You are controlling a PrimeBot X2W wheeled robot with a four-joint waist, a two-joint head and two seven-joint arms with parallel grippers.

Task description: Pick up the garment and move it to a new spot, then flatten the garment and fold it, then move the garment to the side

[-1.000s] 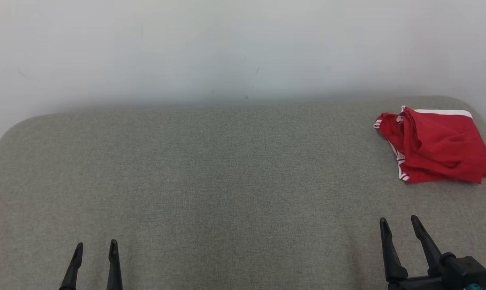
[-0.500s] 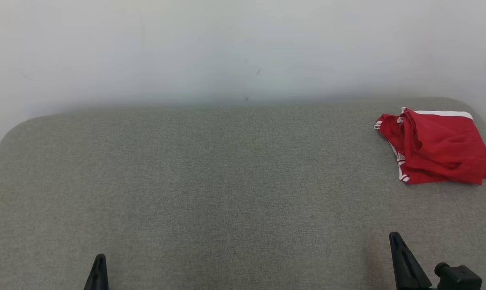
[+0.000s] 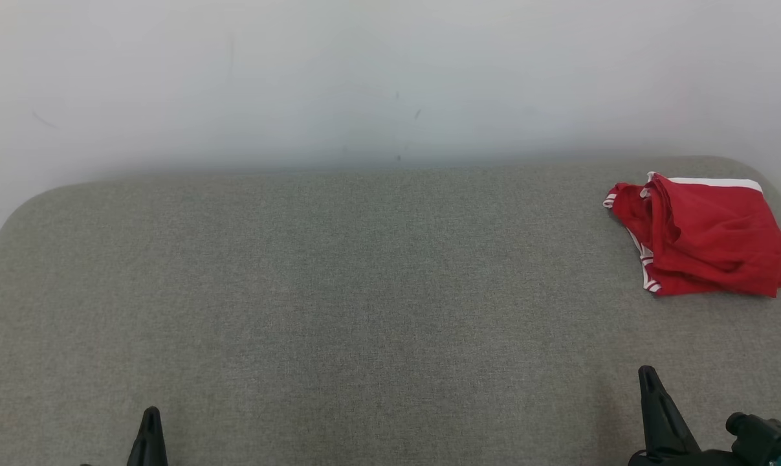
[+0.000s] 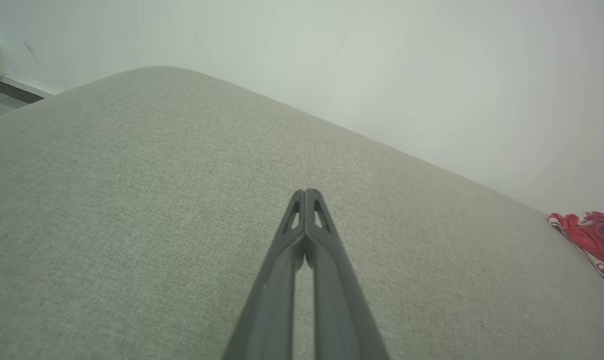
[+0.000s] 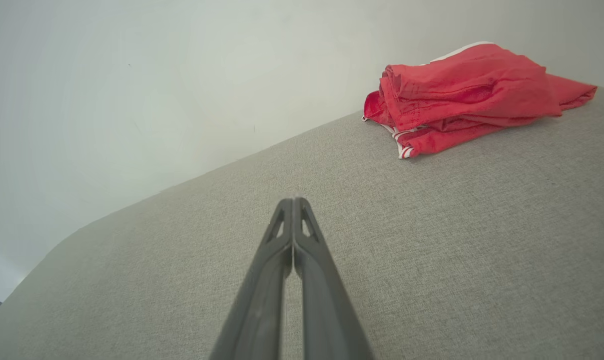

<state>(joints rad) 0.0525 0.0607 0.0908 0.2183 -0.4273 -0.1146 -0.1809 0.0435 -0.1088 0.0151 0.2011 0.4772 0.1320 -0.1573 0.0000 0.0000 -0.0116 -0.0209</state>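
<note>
At the near edge of the grey fabric surface (image 3: pixel 364 291), the left gripper (image 3: pixel 149 414) and right gripper (image 3: pixel 647 374), each with jaws pressed fully together, holding nothing; toward the far right corner, well apart from both, the garment (image 3: pixel 704 236): red cloth with white-striped trim, loosely folded into a rumpled, layered heap; behind it, a plain white wall (image 3: pixel 364 77).
</note>
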